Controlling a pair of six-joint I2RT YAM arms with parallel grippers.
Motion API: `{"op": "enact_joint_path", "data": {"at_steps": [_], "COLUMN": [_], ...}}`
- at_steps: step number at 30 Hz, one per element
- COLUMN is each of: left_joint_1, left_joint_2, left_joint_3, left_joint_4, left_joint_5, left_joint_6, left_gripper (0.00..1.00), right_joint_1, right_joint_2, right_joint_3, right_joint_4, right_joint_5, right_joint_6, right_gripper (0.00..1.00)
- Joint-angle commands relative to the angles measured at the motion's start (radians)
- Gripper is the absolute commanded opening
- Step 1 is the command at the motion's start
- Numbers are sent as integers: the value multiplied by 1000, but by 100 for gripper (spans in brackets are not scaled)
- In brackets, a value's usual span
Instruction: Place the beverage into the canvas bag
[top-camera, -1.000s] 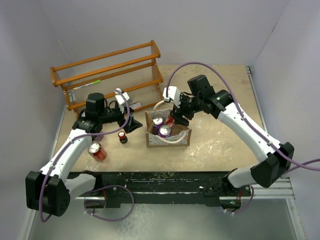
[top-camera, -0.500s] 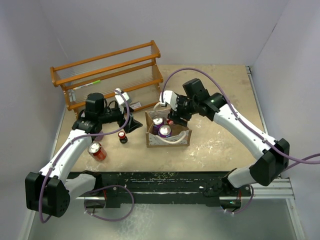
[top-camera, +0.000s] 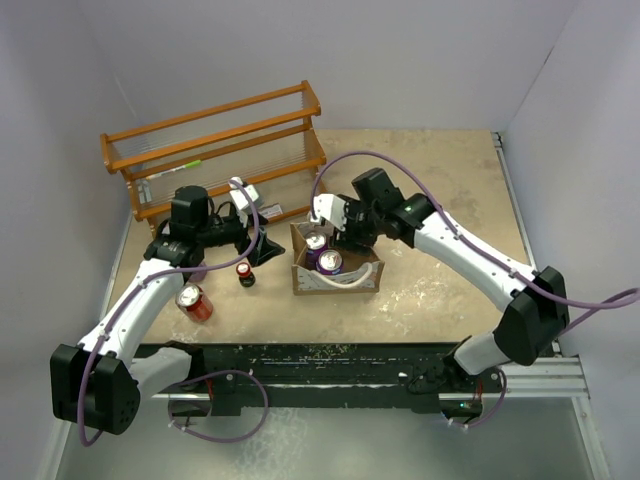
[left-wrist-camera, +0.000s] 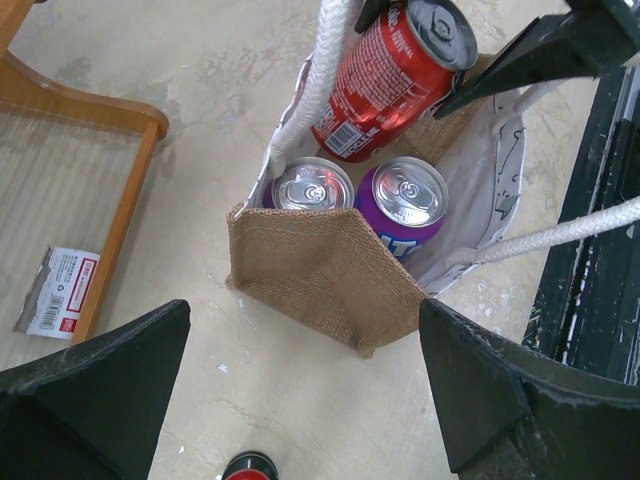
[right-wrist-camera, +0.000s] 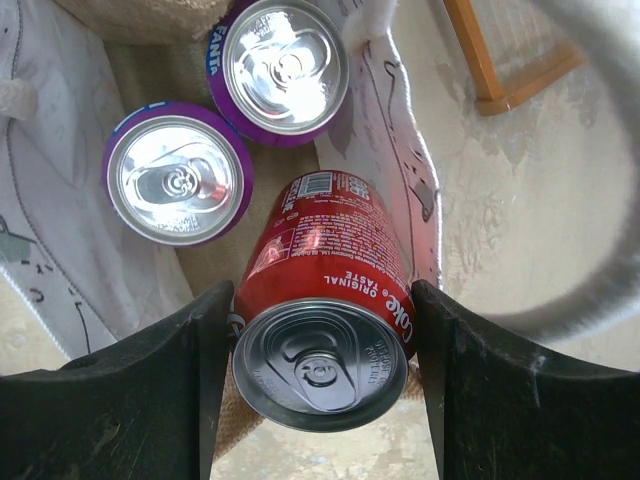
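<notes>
Red is the drink at stake: the right end effector (right-wrist-camera: 322, 345) pinches a red soda can (right-wrist-camera: 330, 260) by its sides, one finger on each flank. The can is tilted, its base dipping into the mouth of the canvas bag (left-wrist-camera: 320, 275) at the far side while its top leans out past a white rope handle (left-wrist-camera: 318, 70). Two purple cans (left-wrist-camera: 405, 195) already stand upright side by side inside, so the job looks partly done. This can has yet to be straightened, lowered and let go. Another red can (top-camera: 193, 302) and a small red-topped container (top-camera: 245, 274) wait on the counter (top-camera: 440, 290) toward its near left edge, well apart from the bag. From the pinch outward, the right wrist bends down over the bag and the forearm stretches back to the near right corner. The left end effector (left-wrist-camera: 302, 340) is spread wide and holds nothing, hovering just beside the bag, its arm reaching in from the near left corner.
</notes>
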Motion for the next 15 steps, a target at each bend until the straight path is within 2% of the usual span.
{"op": "enact_joint_path", "data": {"at_steps": [1,15], "left_joint_1": [-1,-1], "left_joint_2": [-25,-27], "left_joint_3": [15,10], "left_joint_4": [27,32], "left_joint_5": [15,18], "left_joint_6": [16,21], "left_gripper": [99,99], "right_joint_1": [31,47], "right_joint_2": [6,97], "right_joint_3": [7,18], "right_joint_4": [108,140], "right_joint_5": [61,96], "right_joint_6": [-51,-126], "right_gripper": [16,17]}}
